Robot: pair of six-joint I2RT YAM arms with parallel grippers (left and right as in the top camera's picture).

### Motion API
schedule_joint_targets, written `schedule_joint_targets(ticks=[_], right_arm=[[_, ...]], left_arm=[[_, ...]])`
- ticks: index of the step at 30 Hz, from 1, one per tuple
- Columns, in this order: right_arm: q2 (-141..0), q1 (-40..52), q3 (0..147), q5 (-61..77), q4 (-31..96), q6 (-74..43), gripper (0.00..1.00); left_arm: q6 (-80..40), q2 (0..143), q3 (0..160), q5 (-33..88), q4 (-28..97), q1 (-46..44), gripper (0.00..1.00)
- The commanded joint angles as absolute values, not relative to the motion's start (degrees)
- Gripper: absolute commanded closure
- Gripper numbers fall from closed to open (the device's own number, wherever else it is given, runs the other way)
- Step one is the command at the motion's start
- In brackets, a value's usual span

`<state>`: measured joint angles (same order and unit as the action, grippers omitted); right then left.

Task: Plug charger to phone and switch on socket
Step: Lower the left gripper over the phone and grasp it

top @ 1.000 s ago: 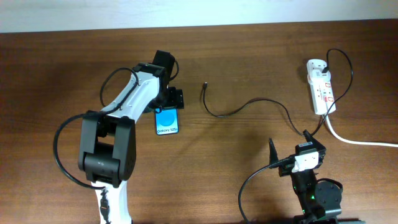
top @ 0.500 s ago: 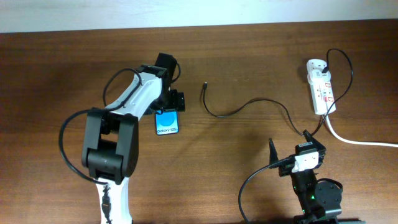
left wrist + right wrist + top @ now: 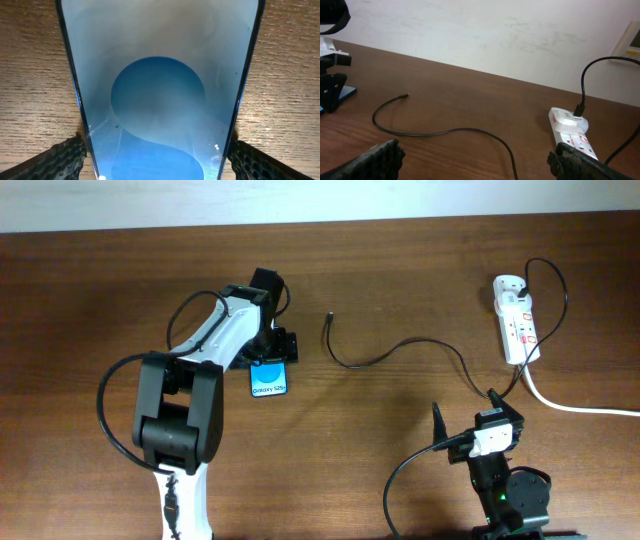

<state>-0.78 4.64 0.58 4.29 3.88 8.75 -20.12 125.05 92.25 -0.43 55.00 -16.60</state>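
Note:
The phone (image 3: pixel 269 381) lies flat on the table, its light-blue screen up, and fills the left wrist view (image 3: pixel 157 90). My left gripper (image 3: pixel 272 347) straddles its far end, with both fingers (image 3: pixel 157 160) open just beside the phone's side edges. The charger cable (image 3: pixel 390 352) curves across the table, its plug tip (image 3: pixel 329 318) lying free to the right of the phone. It also shows in the right wrist view (image 3: pixel 445 132). The white socket (image 3: pixel 516 320) lies at the far right, also in the right wrist view (image 3: pixel 570 132). My right gripper (image 3: pixel 466 416) is open and empty near the front edge.
A thick white cord (image 3: pixel 580 408) runs from the socket off the right edge. A black lead (image 3: pixel 555 280) loops into the socket's far end. A pale wall (image 3: pixel 495 30) stands behind the table.
My left arm has shifted slightly and the gripper has settled lower over the phone's far end. The right arm, the cable and the socket have not moved.

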Motion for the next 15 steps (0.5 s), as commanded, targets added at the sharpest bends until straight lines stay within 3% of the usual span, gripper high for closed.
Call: schedule_joint_targets(ticks=[1,5,11,15], right_arm=[[-0.21,4.47,0.32,4.01,4.14,7.92,0.02],[-0.21,4.47,0.32,4.01,4.14,7.92,0.02],[-0.21,4.47,0.32,3.99,4.14,7.92,0.02],[-0.21,4.47,0.32,4.01,4.14,7.92,0.02]], left_arm=[[-19.27,125.56,91.92,1.08,54.13,-16.84,0.04],[-19.27,125.56,91.92,1.08,53.63,-16.84,0.06],[-19.27,125.56,91.92,1.08,53.65,-16.84,0.21],[-19.29,125.56,91.92,1.08,53.67,-16.84,0.25]])
